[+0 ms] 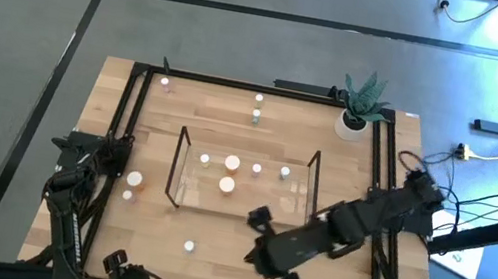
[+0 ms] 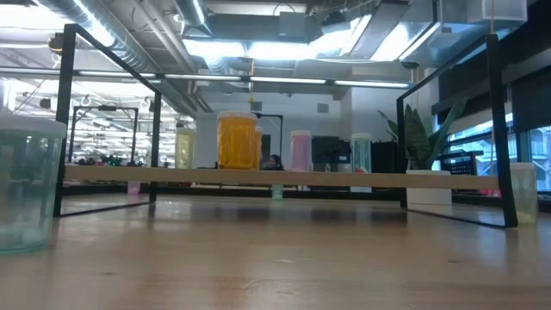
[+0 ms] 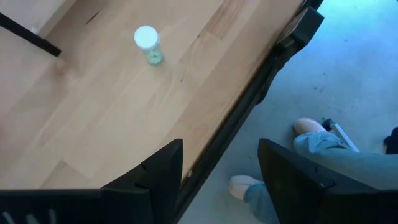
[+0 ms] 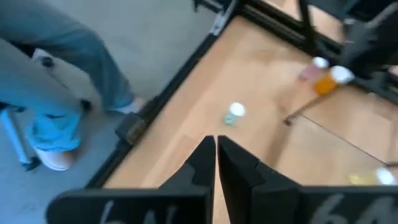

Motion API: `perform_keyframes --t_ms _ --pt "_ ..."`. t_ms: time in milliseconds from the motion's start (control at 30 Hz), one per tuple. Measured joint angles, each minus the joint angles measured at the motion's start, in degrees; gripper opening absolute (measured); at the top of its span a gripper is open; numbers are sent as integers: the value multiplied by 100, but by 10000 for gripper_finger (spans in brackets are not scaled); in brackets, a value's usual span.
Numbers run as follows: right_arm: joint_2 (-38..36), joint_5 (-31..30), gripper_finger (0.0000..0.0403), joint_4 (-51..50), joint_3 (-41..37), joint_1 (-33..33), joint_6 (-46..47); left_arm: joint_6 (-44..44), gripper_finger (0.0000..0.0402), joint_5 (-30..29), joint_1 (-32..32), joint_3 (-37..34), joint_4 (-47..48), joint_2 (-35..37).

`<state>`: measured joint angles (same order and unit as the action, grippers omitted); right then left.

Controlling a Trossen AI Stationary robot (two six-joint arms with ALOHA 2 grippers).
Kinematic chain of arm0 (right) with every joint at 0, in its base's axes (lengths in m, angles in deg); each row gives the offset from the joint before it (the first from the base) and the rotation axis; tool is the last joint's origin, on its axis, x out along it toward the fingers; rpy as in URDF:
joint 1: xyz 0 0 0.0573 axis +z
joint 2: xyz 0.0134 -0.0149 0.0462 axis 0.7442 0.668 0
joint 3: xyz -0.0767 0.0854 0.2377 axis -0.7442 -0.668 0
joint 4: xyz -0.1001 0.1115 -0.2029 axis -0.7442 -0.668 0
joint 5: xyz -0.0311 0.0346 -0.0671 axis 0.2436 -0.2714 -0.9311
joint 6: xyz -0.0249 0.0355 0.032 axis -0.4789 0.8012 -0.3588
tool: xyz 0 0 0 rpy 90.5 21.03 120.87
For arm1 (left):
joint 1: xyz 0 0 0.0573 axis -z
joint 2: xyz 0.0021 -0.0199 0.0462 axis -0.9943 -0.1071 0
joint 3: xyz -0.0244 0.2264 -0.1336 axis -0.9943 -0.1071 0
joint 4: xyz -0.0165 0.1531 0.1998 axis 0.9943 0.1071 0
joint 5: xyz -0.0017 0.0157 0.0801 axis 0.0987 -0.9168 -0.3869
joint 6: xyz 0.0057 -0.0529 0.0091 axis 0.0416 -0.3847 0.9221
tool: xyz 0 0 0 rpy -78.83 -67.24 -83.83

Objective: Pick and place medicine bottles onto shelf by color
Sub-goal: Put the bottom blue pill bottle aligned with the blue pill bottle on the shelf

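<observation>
The clear shelf (image 1: 243, 177) stands mid-table with several bottles on it, among them a large orange one (image 2: 238, 142), a pink one (image 2: 300, 151) and a green one (image 2: 361, 152). Loose bottles stand on the wood: a small green one (image 1: 189, 246) near the front edge, an orange one (image 1: 134, 179) and a pink one (image 1: 127, 196) left of the shelf, and others at the far side (image 1: 256, 115). My right gripper (image 1: 255, 255) is shut and empty, near the shelf's front right, pointing toward the green bottle (image 4: 234, 114). My left gripper (image 3: 221, 168) is open and empty over the table's near edge.
A potted plant (image 1: 354, 117) stands at the far right corner. The black table frame (image 1: 126, 119) runs around the wood. A person's legs and shoes (image 3: 311, 155) show on the floor past the near edge. A blurred green bottle (image 2: 26, 185) stands close to the low camera.
</observation>
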<state>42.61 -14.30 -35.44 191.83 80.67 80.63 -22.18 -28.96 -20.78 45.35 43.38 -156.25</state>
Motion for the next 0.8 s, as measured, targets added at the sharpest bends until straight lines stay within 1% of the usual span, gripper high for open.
perform_keyframes --t_ms 100,267,500,800 --pt "486 283 22 -167 427 -90 -13 13 202 -2 10 0 0 0" --pt "1025 208 22 -79 902 -300 -178 23 202 -70 75 0 0 0" --pt "1379 314 22 475 974 -504 -473 103 202 -459 287 0 0 0" --pt "1628 414 22 783 978 -644 -472 96 202 -480 542 0 0 0"
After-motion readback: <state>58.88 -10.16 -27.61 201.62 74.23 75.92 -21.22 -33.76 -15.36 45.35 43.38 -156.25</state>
